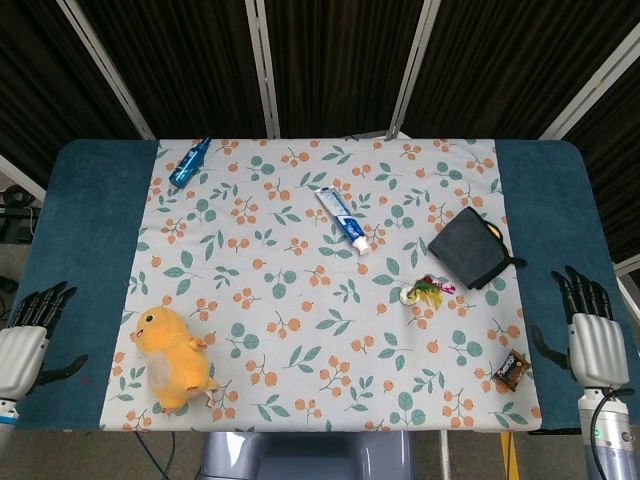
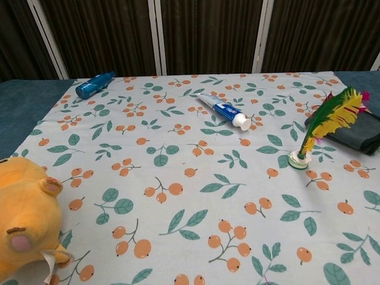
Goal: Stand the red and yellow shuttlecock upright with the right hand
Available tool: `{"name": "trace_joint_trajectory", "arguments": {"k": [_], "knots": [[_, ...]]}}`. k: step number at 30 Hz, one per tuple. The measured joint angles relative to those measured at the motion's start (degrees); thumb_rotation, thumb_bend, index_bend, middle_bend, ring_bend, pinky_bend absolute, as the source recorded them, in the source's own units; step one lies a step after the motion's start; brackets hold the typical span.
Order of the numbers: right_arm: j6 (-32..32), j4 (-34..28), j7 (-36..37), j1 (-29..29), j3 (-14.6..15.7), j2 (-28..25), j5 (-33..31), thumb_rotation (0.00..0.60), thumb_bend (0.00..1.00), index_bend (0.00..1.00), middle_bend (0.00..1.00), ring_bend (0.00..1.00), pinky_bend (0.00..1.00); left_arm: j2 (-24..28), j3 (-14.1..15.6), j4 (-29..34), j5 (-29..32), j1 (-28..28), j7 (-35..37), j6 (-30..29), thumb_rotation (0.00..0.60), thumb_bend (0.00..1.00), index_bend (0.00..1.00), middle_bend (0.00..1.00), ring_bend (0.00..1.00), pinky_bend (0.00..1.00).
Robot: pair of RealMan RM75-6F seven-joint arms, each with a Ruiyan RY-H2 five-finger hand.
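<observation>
The red and yellow shuttlecock (image 1: pixel 423 290) (image 2: pixel 325 122) stands on its white round base on the floral cloth, feathers rising and leaning to the right. My right hand (image 1: pixel 594 338) is well to its right over the blue table surface near the edge, fingers spread, holding nothing. My left hand (image 1: pixel 24 340) rests at the far left edge, fingers apart and empty. Neither hand shows in the chest view.
A dark pouch (image 1: pixel 468 246) lies just behind the shuttlecock. A toothpaste tube (image 1: pixel 342 220) lies mid-cloth, a blue bottle (image 1: pixel 189 162) at the back left, a yellow plush duck (image 1: pixel 172 358) at the front left, a small wrapped snack (image 1: pixel 511 370) at the front right.
</observation>
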State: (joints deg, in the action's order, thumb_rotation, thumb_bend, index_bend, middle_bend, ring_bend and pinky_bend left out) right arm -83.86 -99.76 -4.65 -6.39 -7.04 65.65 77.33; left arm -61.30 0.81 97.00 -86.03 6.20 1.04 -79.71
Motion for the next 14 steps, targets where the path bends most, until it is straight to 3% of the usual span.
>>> {"name": "trace_joint_trajectory", "arguments": {"k": [8,14], "knots": [[-0.75,5.71,-3.06,0.13,4.18,-0.93,10.49,0.6,0.15,0.0,0.0,0.0,0.0,-1.19,0.03,-2.96,-2.77,-0.18,-2.96,-2.5,0.591,0.23,0.0,0.0,0.0,0.0],[-1.13,6.74,-5.07,-0.12,4.98,-0.24,12.32,0.6,0.13,0.0,0.0,0.0,0.0,-1.2,-0.09,-3.58,-2.47,-0.38,-2.98,-2.82,0.588,0.23,0.0,0.0,0.0,0.0]]}}
